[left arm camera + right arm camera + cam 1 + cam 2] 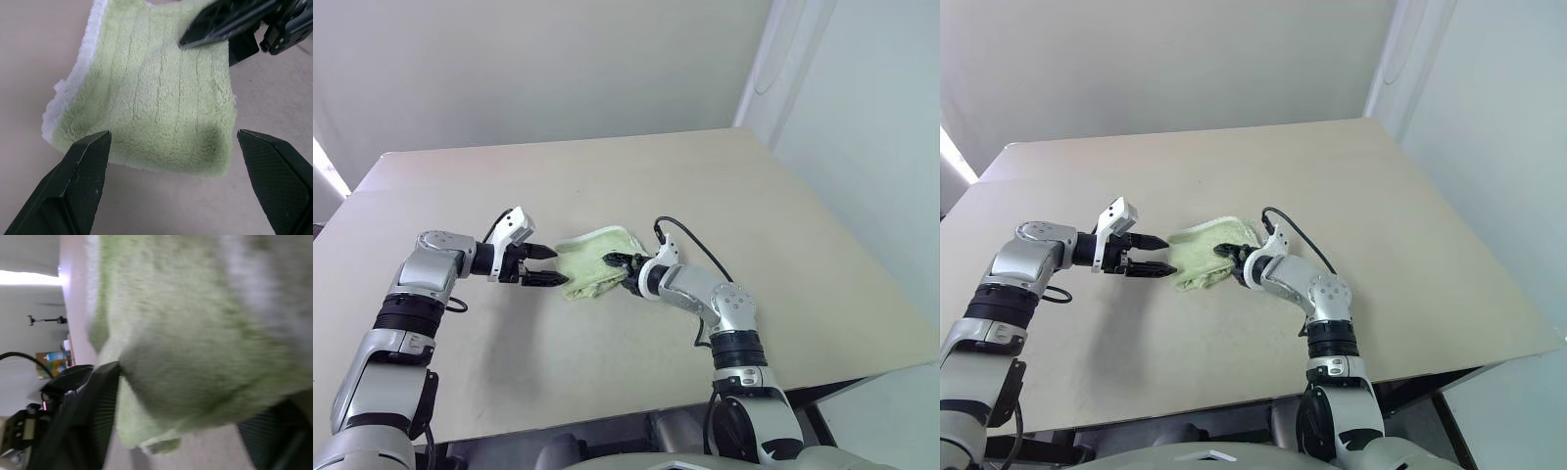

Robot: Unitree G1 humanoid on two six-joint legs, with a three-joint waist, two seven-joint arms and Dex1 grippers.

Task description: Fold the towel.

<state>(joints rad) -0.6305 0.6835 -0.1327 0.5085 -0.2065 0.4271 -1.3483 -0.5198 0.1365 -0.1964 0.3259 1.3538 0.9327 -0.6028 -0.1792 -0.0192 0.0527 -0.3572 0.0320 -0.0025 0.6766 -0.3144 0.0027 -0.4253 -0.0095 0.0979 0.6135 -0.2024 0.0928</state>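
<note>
The towel (592,262) lies folded and bunched near the middle of the table, light green with a white edging along one side (73,78). My left gripper (556,266) is just off the towel's left edge, pointing at it, open, with the near edge of the cloth in front of its spread fingers (88,166). My right gripper (617,266) comes in from the towel's right side. In the right wrist view a thick fold of the towel (195,342) fills the gap between its two fingers (93,401). One of its fingers (220,22) lies over the towel's top.
The beige table (724,176) stretches well beyond the towel on all sides. Its right edge (862,255) runs diagonally beside a white wall, and its near edge is close below my arms. A black cable (690,240) loops off my right wrist.
</note>
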